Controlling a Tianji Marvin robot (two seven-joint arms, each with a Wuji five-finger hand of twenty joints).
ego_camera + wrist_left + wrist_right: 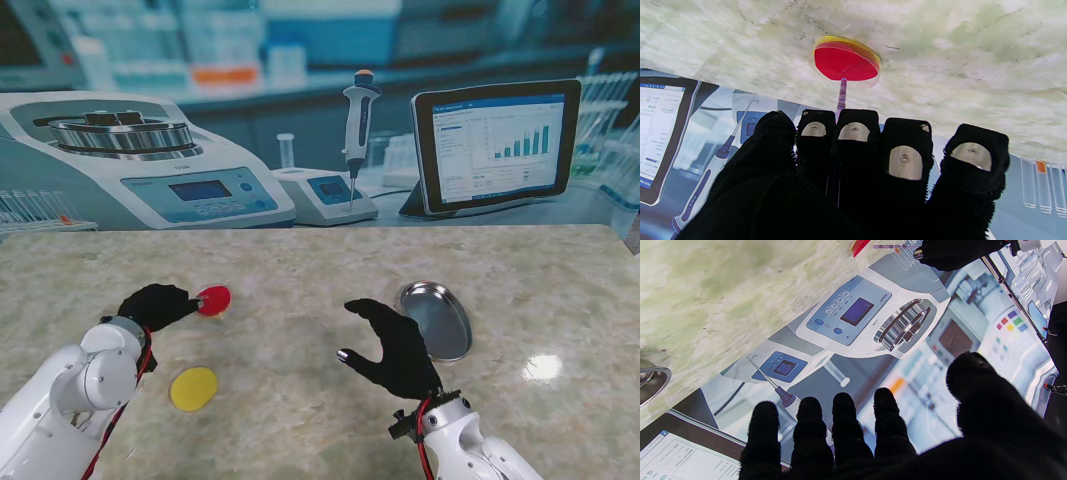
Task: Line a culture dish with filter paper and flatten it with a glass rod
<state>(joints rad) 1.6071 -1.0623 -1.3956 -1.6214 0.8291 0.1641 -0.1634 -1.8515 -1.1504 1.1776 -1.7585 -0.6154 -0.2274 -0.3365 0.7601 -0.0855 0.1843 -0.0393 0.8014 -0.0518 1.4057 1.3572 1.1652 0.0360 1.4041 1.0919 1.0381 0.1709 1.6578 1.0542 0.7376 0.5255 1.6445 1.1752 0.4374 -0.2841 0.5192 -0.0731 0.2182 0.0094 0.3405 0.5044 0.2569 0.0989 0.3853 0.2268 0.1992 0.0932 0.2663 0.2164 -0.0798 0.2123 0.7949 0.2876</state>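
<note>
While my left hand (853, 173) grips the glass rod (842, 95) on the red filter paper (845, 65) and my right hand (398, 348) idles open, an off-centre push risks skidding the culture dish (873, 81) across the desk (320, 270).

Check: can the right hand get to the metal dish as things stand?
Probably yes. The right hand is open, holding nothing, and sits just left of the metal dish with only bare table between them. The left hand is busy far left with the glass rod.
</note>
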